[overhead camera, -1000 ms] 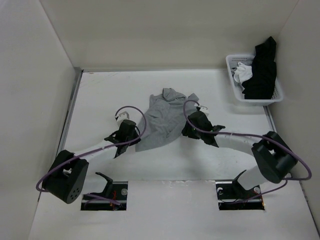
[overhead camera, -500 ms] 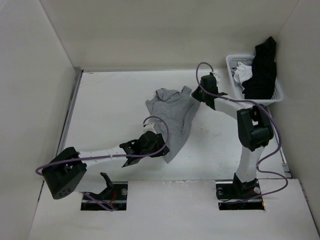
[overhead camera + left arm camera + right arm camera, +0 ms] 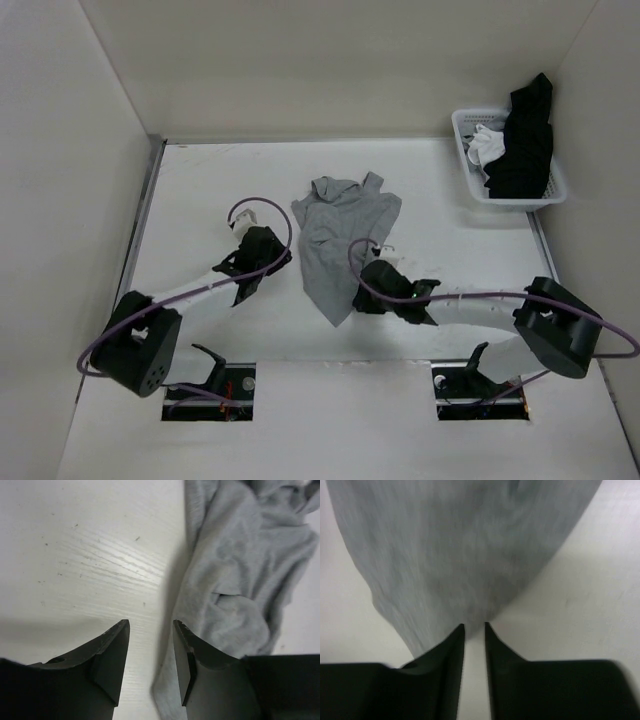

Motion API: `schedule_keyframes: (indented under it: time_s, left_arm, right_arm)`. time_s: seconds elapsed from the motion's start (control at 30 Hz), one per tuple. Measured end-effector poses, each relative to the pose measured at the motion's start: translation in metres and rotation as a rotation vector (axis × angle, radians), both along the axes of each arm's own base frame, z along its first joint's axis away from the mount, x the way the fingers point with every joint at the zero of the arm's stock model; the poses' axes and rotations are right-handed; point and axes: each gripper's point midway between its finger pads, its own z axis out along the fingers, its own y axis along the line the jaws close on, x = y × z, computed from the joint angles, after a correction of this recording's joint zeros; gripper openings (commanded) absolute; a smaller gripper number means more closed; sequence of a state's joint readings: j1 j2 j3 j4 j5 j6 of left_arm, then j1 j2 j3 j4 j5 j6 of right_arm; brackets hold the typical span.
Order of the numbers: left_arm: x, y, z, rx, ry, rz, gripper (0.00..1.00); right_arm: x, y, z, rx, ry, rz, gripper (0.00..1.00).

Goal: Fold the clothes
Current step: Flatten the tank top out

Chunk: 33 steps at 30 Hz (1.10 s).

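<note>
The clothes, a light grey knit top (image 3: 340, 230), lie crumpled on the white table and taper to a point near the front. My left gripper (image 3: 272, 256) is low at its left edge. In the left wrist view the jaws (image 3: 150, 630) stand open over bare table, and the grey fabric (image 3: 240, 555) runs along the right finger without being pinched. My right gripper (image 3: 360, 290) is at the top's lower right edge. Its jaws (image 3: 474, 626) stand narrowly open with white table in the gap, their tips at the hem of the blurred fabric (image 3: 460, 545).
A white basket (image 3: 467, 150) stands at the back right, holding a black garment (image 3: 525, 140) and a small white one (image 3: 487, 145). White walls close in the table on the left, back and right. Purple cables loop over both arms.
The right arm swung from the top's far right corner back to its lower right edge. The left gripper drew away from the lower tip to the left edge. The top lies narrower.
</note>
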State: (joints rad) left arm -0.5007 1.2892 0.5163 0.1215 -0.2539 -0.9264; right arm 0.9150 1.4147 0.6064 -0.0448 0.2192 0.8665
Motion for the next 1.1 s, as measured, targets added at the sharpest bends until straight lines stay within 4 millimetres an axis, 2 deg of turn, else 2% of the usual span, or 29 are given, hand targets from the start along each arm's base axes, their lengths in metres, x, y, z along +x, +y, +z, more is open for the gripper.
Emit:
schedule_keyframes:
  time_s: [0.03, 0.1, 0.2, 0.27, 0.47, 0.53, 0.63, 0.7, 0.8, 0.87, 0.9, 0.97, 1.1]
  left_arm:
    - [0.001, 0.000, -0.009, 0.015, 0.024, -0.006, 0.40]
    - [0.002, -0.003, -0.021, 0.037, 0.056, -0.024, 0.41]
    - [0.004, -0.008, -0.027, 0.045, 0.066, -0.045, 0.43]
    - [0.007, -0.012, -0.027, 0.042, 0.060, -0.058, 0.43]
    - [0.026, -0.025, -0.022, 0.033, 0.029, -0.084, 0.45]
    - [0.031, -0.026, -0.023, 0.033, 0.027, -0.085, 0.45]
    - [0.037, -0.027, -0.028, 0.035, 0.037, -0.086, 0.46]
    - [0.040, -0.030, -0.031, 0.035, 0.044, -0.090, 0.47]
    - [0.046, -0.035, -0.031, 0.029, 0.043, -0.095, 0.47]
    - [0.053, -0.040, -0.030, 0.020, 0.038, -0.099, 0.47]
    - [0.057, -0.043, -0.030, 0.012, 0.036, -0.102, 0.47]
    - [0.064, -0.050, -0.031, -0.007, 0.034, -0.106, 0.47]
    - [0.082, -0.067, -0.029, -0.059, 0.018, -0.116, 0.44]
  right_arm:
    - [-0.015, 0.004, -0.003, -0.015, 0.014, 0.019, 0.43]
    - [-0.033, 0.011, -0.004, -0.027, 0.024, 0.036, 0.47]
    - [-0.041, 0.018, -0.004, -0.038, 0.022, 0.021, 0.49]
    - [-0.038, 0.022, -0.005, -0.041, 0.020, 0.001, 0.39]
    - [-0.026, 0.032, -0.009, -0.041, 0.017, -0.042, 0.02]
    - [-0.017, 0.028, -0.008, -0.040, 0.010, -0.059, 0.00]
    - [0.005, 0.005, 0.012, -0.020, -0.049, -0.125, 0.00]
    - [0.020, -0.022, 0.049, 0.041, -0.132, -0.195, 0.00]
    - [0.037, -0.070, 0.122, 0.192, -0.294, -0.321, 0.01]
    - [0.043, -0.097, 0.151, 0.250, -0.374, -0.388, 0.01]
    - [0.043, -0.108, 0.157, 0.259, -0.392, -0.409, 0.01]
    - [0.042, -0.127, 0.150, 0.239, -0.394, -0.440, 0.01]
    - [0.032, -0.145, 0.106, 0.133, -0.304, -0.441, 0.01]
